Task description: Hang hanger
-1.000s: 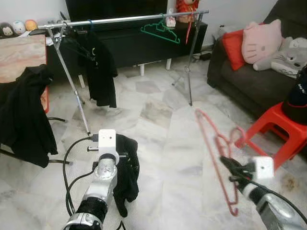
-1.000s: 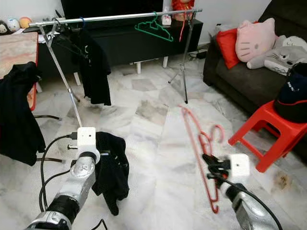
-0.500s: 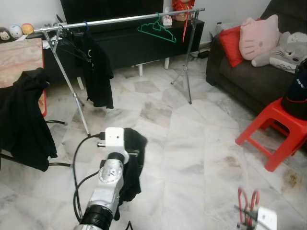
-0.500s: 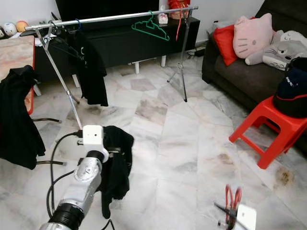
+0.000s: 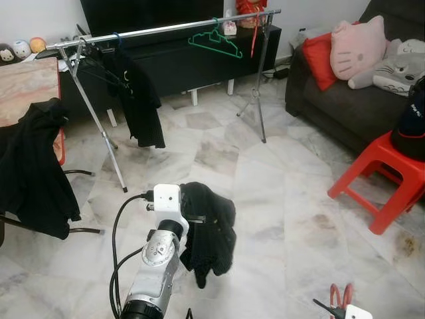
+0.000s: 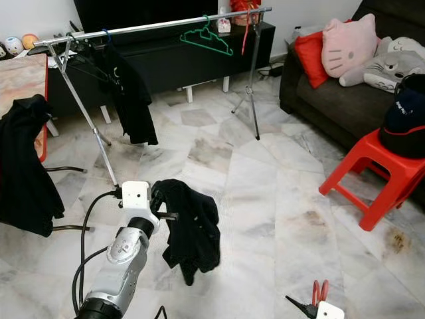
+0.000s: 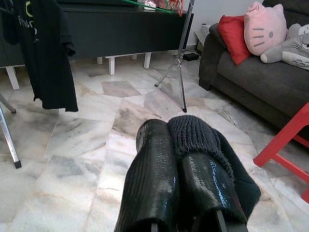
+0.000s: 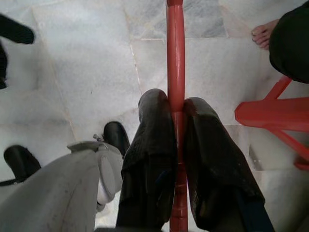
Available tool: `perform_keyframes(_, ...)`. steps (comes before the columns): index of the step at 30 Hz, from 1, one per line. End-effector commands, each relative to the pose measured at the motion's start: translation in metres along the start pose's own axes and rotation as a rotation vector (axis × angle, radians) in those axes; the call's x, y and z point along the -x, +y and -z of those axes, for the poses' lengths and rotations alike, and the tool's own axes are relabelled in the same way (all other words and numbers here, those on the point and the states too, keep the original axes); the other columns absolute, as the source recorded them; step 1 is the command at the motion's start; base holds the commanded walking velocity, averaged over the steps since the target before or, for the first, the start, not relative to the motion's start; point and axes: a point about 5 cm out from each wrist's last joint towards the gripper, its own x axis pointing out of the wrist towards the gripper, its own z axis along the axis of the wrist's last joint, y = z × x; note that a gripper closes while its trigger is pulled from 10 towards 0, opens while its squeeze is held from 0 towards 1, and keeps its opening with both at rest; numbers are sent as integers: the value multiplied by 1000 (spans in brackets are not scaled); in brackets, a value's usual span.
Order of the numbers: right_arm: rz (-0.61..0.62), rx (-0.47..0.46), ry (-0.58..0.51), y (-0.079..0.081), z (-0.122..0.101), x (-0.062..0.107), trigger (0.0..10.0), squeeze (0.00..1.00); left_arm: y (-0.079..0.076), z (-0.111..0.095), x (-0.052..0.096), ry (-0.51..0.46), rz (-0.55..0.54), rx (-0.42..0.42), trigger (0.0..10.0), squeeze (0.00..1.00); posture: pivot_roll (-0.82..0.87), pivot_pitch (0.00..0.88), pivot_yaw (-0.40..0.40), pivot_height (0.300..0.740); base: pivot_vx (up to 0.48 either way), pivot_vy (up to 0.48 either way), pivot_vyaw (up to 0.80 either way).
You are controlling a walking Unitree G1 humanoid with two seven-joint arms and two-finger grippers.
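Far below clothes rail (image 5: 166, 28), about table height: red hanger (image 8: 176, 96) clamped between right claw (image 8: 177, 111) fingers, bar running straight out along them. Rail lies ahead and well above; right arm low, must rise and reach forward. Left claw (image 7: 186, 154) closed on black garment (image 5: 209, 226), arm raised mid-height, nearer rail. Green hanger (image 5: 214, 41) and black shirt (image 5: 138, 93) already on rail.

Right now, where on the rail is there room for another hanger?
The long silver clothes rail is bare between the black T-shirt hanging near its left end and the green wire hanger. The right end holds only the green hanger; the red items are on the cabinet behind.
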Motion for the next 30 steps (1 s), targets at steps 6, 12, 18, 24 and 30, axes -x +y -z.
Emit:
perform_keyframes(6,19,18,-5,-2,5,1,10000,0,0,-12,-3,-41,11,-8,10000,0,-82,0,9,740,0,0,667)
perform_keyframes(12,-4,43,3,2,8,2,10000,0,2,-13,-4,-39,6,-8,10000,0,-86,0,20,740,0,0,723)
perform_keyframes(18,-7,37,9,4,11,2,10000,0,5,-14,-5,-37,6,-14,10000,0,-85,0,29,740,0,0,626)
perform_keyframes(24,-10,33,10,5,11,3,10000,0,5,-15,-6,-36,12,-17,10000,0,-88,0,32,740,0,0,622)
perform_keyframes(30,-16,14,8,5,11,2,10000,0,4,-15,-7,-33,16,-20,10000,0,-86,0,29,740,0,0,287)
